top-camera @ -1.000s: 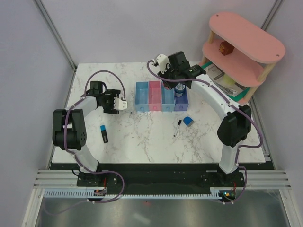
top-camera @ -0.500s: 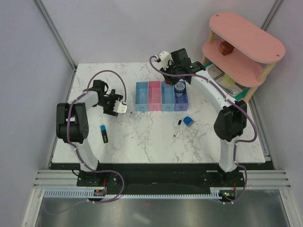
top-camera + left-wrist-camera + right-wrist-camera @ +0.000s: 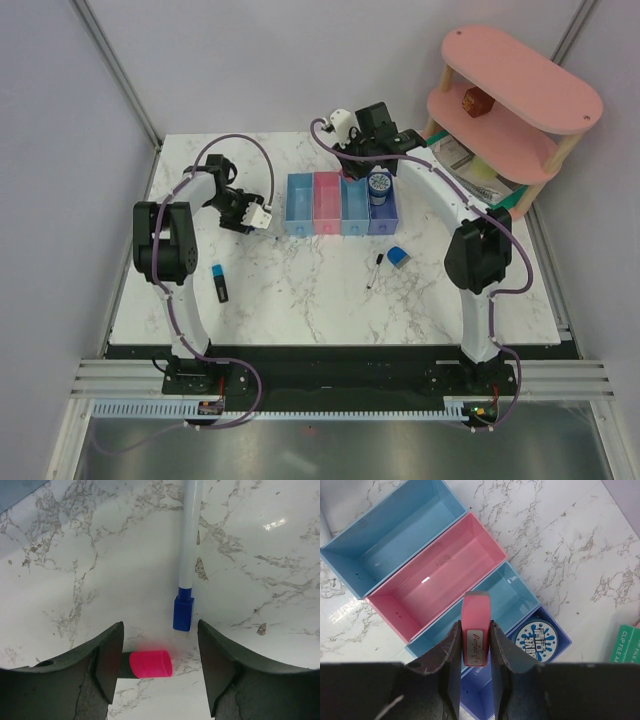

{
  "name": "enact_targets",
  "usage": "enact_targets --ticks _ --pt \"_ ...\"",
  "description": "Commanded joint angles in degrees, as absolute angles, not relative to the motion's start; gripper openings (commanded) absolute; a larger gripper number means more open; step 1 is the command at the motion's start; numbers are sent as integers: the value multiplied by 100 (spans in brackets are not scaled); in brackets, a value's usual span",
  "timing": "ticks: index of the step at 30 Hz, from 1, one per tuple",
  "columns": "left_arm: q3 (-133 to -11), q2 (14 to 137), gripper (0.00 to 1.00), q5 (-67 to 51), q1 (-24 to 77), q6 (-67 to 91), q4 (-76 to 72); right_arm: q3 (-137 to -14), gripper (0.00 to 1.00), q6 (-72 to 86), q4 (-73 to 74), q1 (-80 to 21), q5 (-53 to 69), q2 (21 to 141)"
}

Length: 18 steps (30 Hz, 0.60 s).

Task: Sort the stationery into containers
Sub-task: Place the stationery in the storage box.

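Over the last second the left arm has turned the left tool (image 3: 258, 215) and lowered it a little, and it now hangs just left of the row of bins (image 3: 340, 222). The right tool (image 3: 475, 627) has shifted only slightly above the far end of that row. The right tool is clamped on the pink eraser (image 3: 475, 607), held on end. From the right wrist view the eraser sits over the blue bin between the pink and violet bins, with the round blue-and-white item already lying in the violet bin (image 3: 475, 695). To place it well, I would centre the eraser clearly over one compartment before lowering. I would let go only once it is below the rim, because a drop onto the dividing wall could tip it into the wrong bin or out onto the desk (image 3: 300, 300). The left tool's fingers stand apart and hold nothing, with the pink highlighter (image 3: 150, 664) lying crosswise between them and a blue-capped pen (image 3: 190, 555) just beyond it. That grasp calls for coming straight down and closing across the pen's cap while keeping clear of the highlighter, which lies close enough to be nudged.
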State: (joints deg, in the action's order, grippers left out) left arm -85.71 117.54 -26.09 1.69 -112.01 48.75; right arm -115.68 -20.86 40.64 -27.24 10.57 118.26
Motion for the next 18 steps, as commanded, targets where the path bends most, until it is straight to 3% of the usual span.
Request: enact_targets --ticks 1,13,18 --pt "-8719 12085 67 -2197 299 -11593 5739 -11699 20 -2049 3736 -2672 1169 12041" --pt "-8692 11997 62 -2197 650 -11364 6187 -11392 19 -1854 3384 -2619 1037 12516" --pt "-8701 12085 52 -2145 721 -11224 6196 -11110 19 -1916 3199 -2584 914 12489"
